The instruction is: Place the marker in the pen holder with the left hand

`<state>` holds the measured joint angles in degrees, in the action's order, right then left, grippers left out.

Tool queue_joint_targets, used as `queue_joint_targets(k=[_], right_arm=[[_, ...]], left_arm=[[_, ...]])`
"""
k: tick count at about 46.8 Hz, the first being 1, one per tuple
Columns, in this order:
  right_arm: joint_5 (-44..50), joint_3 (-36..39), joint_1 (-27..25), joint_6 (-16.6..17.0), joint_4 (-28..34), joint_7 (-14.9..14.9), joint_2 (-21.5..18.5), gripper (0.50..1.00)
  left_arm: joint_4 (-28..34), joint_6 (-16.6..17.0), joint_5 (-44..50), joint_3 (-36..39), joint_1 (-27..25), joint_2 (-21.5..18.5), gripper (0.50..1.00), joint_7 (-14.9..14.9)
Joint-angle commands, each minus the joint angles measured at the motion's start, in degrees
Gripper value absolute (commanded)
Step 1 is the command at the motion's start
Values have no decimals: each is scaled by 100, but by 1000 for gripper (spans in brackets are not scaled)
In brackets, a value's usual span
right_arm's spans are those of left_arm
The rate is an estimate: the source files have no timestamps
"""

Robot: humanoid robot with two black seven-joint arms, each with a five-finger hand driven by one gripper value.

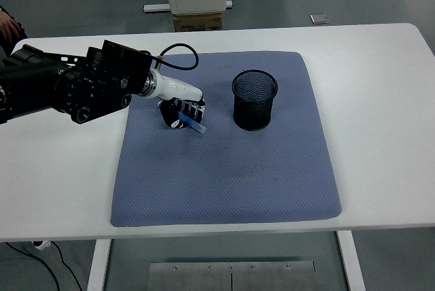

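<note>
Marker [193, 125] sits in the left hand [182, 113], whose fingers are curled around it, left of the picture's middle over the blue mat [224, 168]. Pen holder [255, 99] stands just to the right. To do it well, lift the marker above the rim, tip it upright, then let go.

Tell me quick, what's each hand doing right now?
Left hand: closed on the marker, left of the pen holder.
Right hand: not in view.
</note>
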<state>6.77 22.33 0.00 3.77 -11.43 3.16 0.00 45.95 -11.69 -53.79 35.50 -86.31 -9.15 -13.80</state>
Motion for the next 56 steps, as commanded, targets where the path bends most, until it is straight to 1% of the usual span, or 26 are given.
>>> queue_joint_targets(k=[1, 7, 10, 11, 14, 35, 46, 56], right_arm=[[0, -1, 0, 1, 0, 0, 0, 1000], [0, -1, 0, 1, 0, 0, 0, 1000], [0, 8, 0, 1, 0, 0, 0, 1000], [0, -1, 0, 1, 0, 0, 0, 1000], [0, -1, 0, 1, 0, 0, 0, 1000], [0, -1, 0, 1, 0, 0, 0, 1000], [0, -1, 0, 1, 0, 0, 0, 1000], [0, -1, 0, 1, 0, 0, 0, 1000]], left_arm=[[1, 0, 0, 1, -9, 1, 581, 0], [1, 0, 0, 1, -17, -8, 552, 0], [1, -8, 0, 1, -17, -8, 528, -9], [1, -8, 0, 1, -17, -8, 514, -9], [1, -8, 0, 1, -17, -8, 500, -18], [1, -17, 18, 45, -123, -16, 500, -27], [-16, -17, 149, 27, -290, -25, 500, -71], [-7, -61, 492, 27, -509, -25, 500, -71]])
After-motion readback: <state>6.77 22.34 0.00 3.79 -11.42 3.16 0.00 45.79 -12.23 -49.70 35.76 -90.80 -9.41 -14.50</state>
